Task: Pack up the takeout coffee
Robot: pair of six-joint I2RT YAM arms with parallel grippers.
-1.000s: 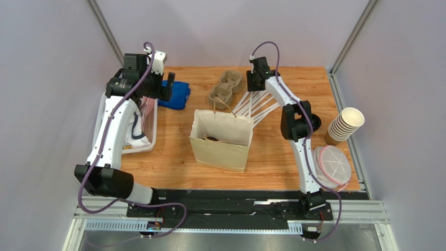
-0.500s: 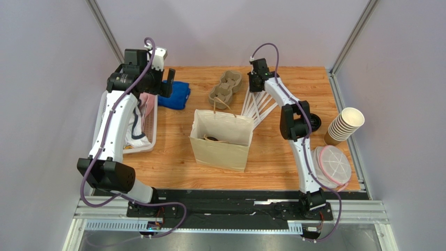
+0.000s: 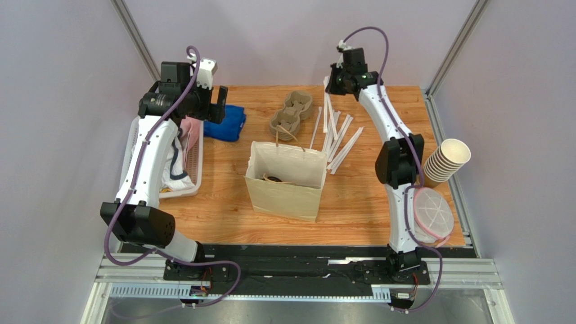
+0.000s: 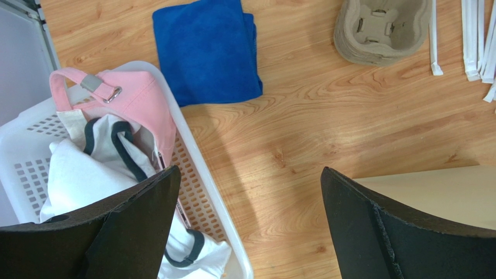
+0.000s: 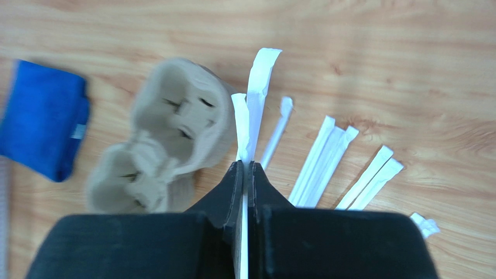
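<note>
Left wrist view: left gripper (image 4: 249, 174) with its two black jaws wide apart, nothing between them, above the light wooden counter (image 4: 326, 116). At left, a white perforated plastic basket (image 4: 26, 174) holds a pink fabric item with a metal buckle (image 4: 140, 102) and a white garment with dark trim (image 4: 81, 168); a folded blue cloth (image 4: 206, 49) lies just beside the basket's far rim. At the upper right sit a tan moulded-pulp cup carrier (image 4: 381, 26) and, beside it, white paper-wrapped straws (image 4: 474, 35), with a tan paper bag edge (image 4: 442, 192) at the lower right.
</note>
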